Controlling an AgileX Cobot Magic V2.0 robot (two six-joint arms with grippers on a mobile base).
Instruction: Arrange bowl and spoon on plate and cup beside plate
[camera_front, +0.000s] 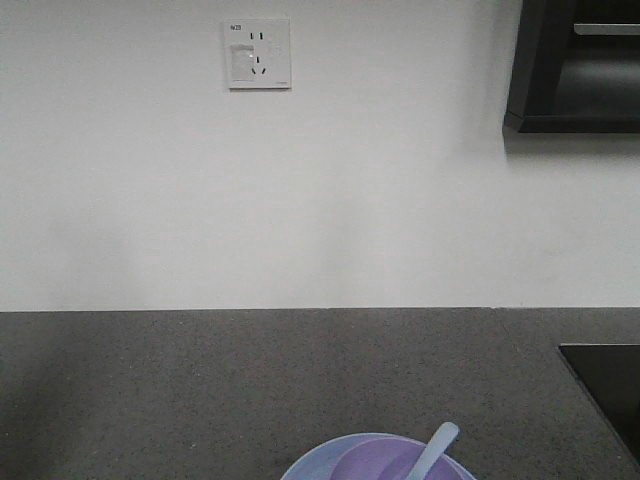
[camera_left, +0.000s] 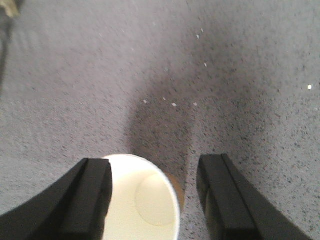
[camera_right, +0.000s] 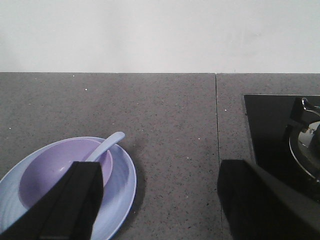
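Observation:
The lavender bowl (camera_right: 55, 170) sits inside the pale blue plate (camera_right: 122, 180) on the dark counter. The pale spoon (camera_right: 107, 145) lies in the bowl with its handle resting over the rim. The front view shows the same plate (camera_front: 310, 460), bowl (camera_front: 375, 462) and spoon (camera_front: 435, 450) at its bottom edge. My right gripper (camera_right: 161, 167) hangs open over bare counter just right of the plate, its left finger in front of the bowl. The cup (camera_left: 145, 200) stands upright, its cream inside visible. My left gripper (camera_left: 155, 165) is open above it, the rim close to the left finger.
A black cooktop (camera_right: 272, 130) with a metal burner (camera_right: 307, 140) lies to the right of the plate, past a seam in the counter. A white wall with a socket (camera_front: 259, 53) backs the counter, and a dark cabinet (camera_front: 580, 65) hangs at upper right.

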